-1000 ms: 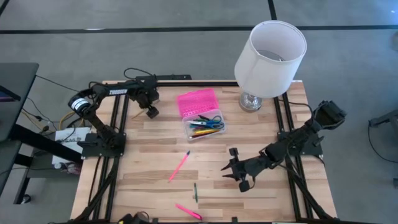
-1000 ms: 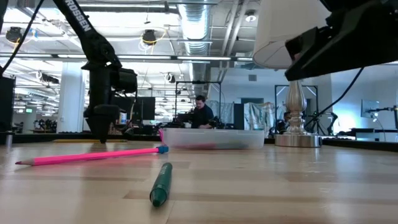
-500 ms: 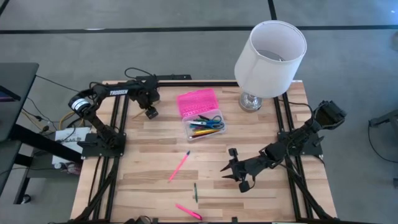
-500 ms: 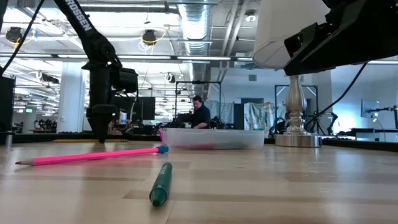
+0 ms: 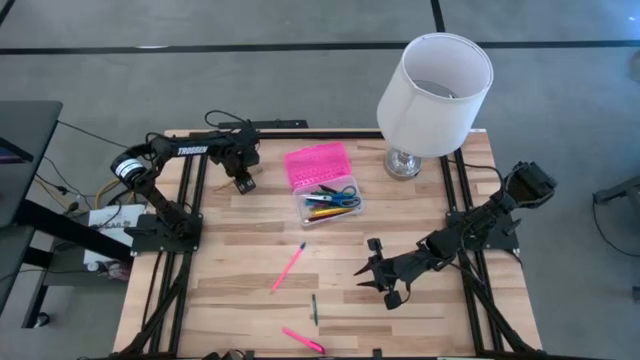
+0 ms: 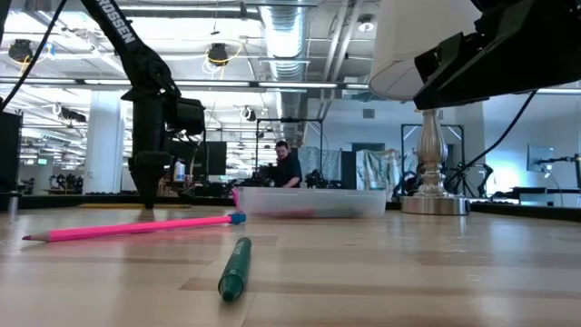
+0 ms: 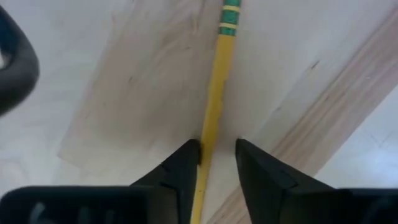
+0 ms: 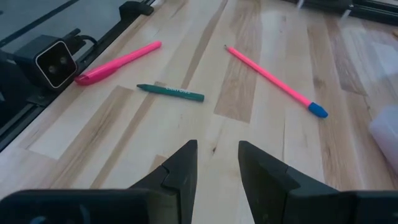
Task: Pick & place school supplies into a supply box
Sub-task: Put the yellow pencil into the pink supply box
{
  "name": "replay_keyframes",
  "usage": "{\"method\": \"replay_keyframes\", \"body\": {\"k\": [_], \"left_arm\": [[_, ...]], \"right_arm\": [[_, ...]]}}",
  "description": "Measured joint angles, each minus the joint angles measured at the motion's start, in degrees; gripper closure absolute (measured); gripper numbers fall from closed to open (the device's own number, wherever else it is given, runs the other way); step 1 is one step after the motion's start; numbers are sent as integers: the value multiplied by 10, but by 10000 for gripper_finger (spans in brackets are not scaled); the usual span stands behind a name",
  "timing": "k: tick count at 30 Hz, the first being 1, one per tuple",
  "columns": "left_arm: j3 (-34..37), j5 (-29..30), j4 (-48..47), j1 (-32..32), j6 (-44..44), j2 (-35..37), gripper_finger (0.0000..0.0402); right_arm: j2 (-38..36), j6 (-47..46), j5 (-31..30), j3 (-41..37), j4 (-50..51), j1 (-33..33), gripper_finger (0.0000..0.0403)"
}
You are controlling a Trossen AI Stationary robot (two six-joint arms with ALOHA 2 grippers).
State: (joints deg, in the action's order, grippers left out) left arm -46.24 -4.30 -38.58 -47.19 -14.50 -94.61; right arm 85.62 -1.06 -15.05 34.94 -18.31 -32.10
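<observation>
High view: the left arm reads TROSSEN – its gripper (image 5: 243, 182), fingers spread, straddles one yellow pencil (image 7: 214, 106) left of the box (image 5: 330, 203). Three supplies lie loose – pink pencil (image 5: 289, 265), green crayon (image 5: 313, 308), pink pen (image 5: 302, 340) – by the right gripper (image 5: 375, 277), fingers apart, holding nothing.

Lamp (image 5: 432, 95) crowding the box (image 5: 328, 196)

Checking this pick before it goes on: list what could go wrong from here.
1. The left hand straddles the yellow pencil, which lies flat on the table. The pencil sits against one finger, off centre, so it may roll or skew as the fingers close.
2. The supply box already holds pens and scissors, so a long pencil might land across its rim.
3. The lamp stands close beside the box; a wide swing could clip it.
</observation>
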Motion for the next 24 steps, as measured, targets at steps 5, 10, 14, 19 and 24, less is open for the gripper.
{"method": "replay_keyframes", "body": {"k": [5,10,14,19,24], "left_arm": [[0,-3,-3,1,-7,0,334],[0,-4,-4,1,-15,0,370],[0,1,-4,1,-22,0,393],[0,11,-1,2,-22,0,391],[4,22,3,8,-24,24,397]], "right_arm": [[0,0,0,0,0,0,292],[0,0,0,0,0,0,292],[0,0,0,0,2,0,292],[0,0,0,0,3,0,292],[0,0,0,0,8,0,292]]}}
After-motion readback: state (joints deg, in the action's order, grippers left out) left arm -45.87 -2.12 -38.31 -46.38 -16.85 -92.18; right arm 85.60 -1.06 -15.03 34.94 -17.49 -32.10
